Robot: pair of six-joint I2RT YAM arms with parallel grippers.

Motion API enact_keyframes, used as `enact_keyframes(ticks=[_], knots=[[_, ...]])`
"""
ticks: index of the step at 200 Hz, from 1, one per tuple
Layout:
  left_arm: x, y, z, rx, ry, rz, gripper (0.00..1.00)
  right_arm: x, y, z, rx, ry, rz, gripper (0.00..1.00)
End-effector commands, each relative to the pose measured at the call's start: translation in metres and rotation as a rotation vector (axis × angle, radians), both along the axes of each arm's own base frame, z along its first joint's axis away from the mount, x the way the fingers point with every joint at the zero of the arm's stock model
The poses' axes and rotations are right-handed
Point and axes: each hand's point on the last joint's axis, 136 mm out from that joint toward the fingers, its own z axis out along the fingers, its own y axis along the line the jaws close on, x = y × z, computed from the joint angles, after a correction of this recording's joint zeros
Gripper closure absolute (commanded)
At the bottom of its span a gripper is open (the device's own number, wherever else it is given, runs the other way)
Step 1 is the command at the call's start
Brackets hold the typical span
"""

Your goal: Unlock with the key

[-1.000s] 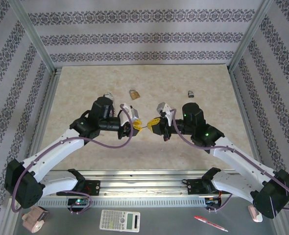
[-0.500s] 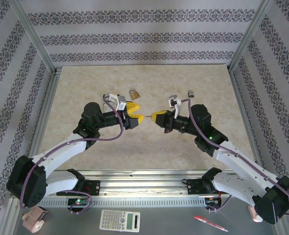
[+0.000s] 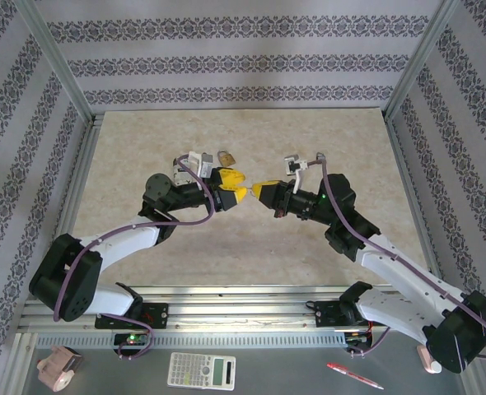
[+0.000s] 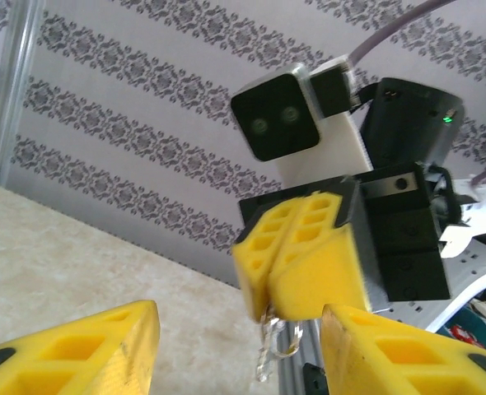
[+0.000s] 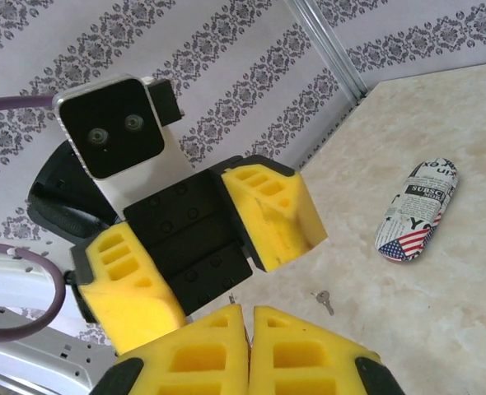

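left gripper (image 3: 240, 186): fingers spread, holding nothing, pointing rightward.
the key (image 4: 273, 362): hangs in the gap between the two grippers.
right gripper (image 3: 263, 190): pressed shut on the key.
step, likely handover: close left squarely on the key before right lets go.
views: left wrist shows the key dangling; top shows the brass padlock (image 3: 225, 156) behind.
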Motion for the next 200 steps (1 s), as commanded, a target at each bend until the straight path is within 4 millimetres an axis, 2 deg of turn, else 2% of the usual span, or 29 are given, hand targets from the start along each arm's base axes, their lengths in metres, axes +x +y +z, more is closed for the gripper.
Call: enact_keyframes(ticks=[1,20,79,111,164,200], knots=[[-0.014,-0.001,0.025,-0.056,-0.085,-0.061,0.53,-0.006,0.008,0.016,0.046,-0.018,0.048,1.0],[-0.017,-0.003,0.024,-0.058,-0.079,-0.086,0.61,-0.005,0.009,0.018,0.05,-0.016,0.049,1.0],[-0.018,-0.007,0.013,-0.052,-0.032,-0.13,0.62,-0.007,0.011,0.024,0.083,-0.011,0.062,1.0],[-0.017,-0.007,0.018,-0.061,-0.047,-0.13,0.64,-0.009,0.015,0.021,0.083,0.004,0.085,1.0],[-0.019,-0.01,0.019,-0.053,-0.049,-0.15,0.85,-0.009,0.016,0.02,0.078,0.003,0.085,1.0],[-0.019,-0.009,0.012,-0.033,-0.032,-0.151,0.86,-0.008,0.015,0.02,0.075,0.002,0.079,1.0]])
